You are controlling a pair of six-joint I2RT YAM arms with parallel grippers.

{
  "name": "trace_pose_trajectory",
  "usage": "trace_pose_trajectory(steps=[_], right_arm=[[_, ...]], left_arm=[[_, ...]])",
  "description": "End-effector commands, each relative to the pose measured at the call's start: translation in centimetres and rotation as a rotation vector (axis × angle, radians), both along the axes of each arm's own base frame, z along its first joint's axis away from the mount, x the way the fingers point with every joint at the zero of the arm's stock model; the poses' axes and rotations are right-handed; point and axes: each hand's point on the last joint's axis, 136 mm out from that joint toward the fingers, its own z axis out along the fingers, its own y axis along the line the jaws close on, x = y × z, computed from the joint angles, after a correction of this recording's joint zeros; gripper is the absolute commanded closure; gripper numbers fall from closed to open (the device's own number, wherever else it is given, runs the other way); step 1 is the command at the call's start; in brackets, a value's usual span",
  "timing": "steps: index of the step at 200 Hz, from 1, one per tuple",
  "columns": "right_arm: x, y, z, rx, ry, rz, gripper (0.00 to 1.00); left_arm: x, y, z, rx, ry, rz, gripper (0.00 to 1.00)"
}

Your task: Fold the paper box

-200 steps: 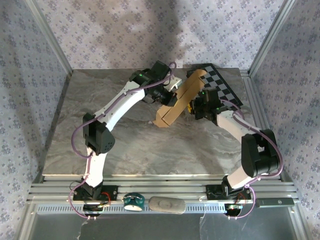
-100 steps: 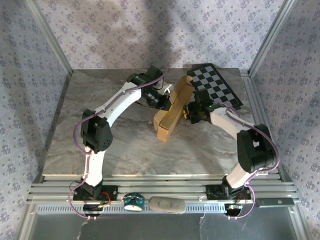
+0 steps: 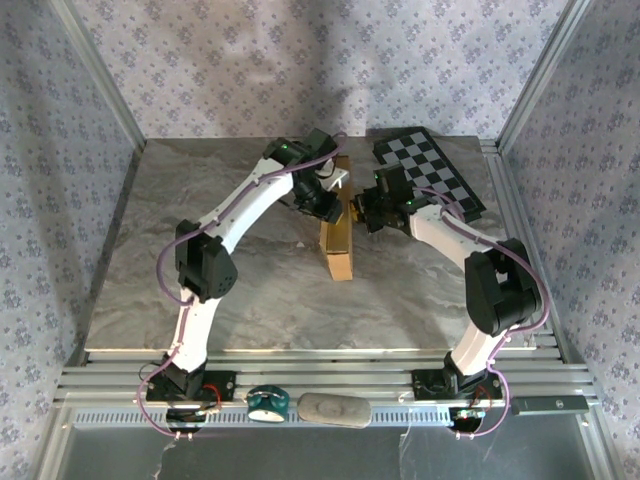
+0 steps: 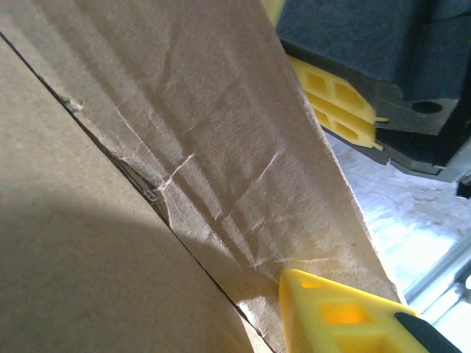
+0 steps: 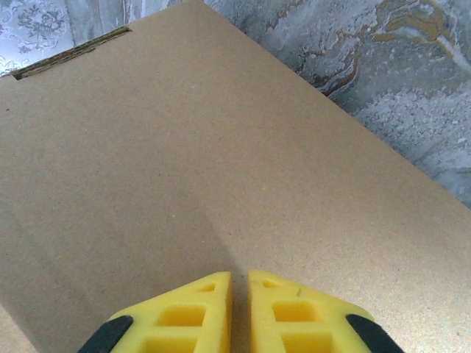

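top external: the paper box [image 3: 341, 238] stands on edge at the tabletop's [image 3: 240, 290] far middle, with a checkerboard panel [image 3: 432, 172] at the far right corner. the left gripper [image 3: 334, 200] sits against the box, and cardboard hides whether its fingers are parted. the right gripper [image 5: 240, 294] presses nearly closed fingers on the opposite face.

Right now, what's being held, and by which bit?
The right gripper holds nothing; it only presses against the paper box's broad panel. Whether the left gripper grips it cannot be told.
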Motion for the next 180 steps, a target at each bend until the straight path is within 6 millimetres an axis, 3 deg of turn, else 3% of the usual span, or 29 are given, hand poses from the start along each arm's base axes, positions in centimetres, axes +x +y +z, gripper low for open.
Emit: trace_pose_trajectory(steps=[1,36,93,116,141,180], right_arm=[[-0.4,3.0,2.4,0.078,-0.04,0.083,0.87],[-0.7,3.8,2.4,0.088,-0.035,0.097,0.87],[-0.9,3.8,2.3,0.095,-0.026,0.103,0.88],[-0.9,3.6,2.5,0.088,-0.034,0.109,0.88],[-1.1,3.0,2.4,0.07,-0.034,0.122,0.88],[-1.2,1.2,3.0,0.012,-0.057,0.146,0.86]], left_arm=[[0.5,1.0,-0.5,0.134,-0.068,-0.015,0.68],[1.3,2.8,-0.8,0.264,-0.125,0.007,0.64],[2.6,3.5,0.6,0.37,-0.252,0.013,0.62],[2.7,4.1,0.6,0.431,-0.279,-0.001,0.69],[2.9,4.8,0.6,0.482,-0.305,-0.007,0.89],[3.2,5.6,0.1,0.549,-0.327,-0.034,0.92]])
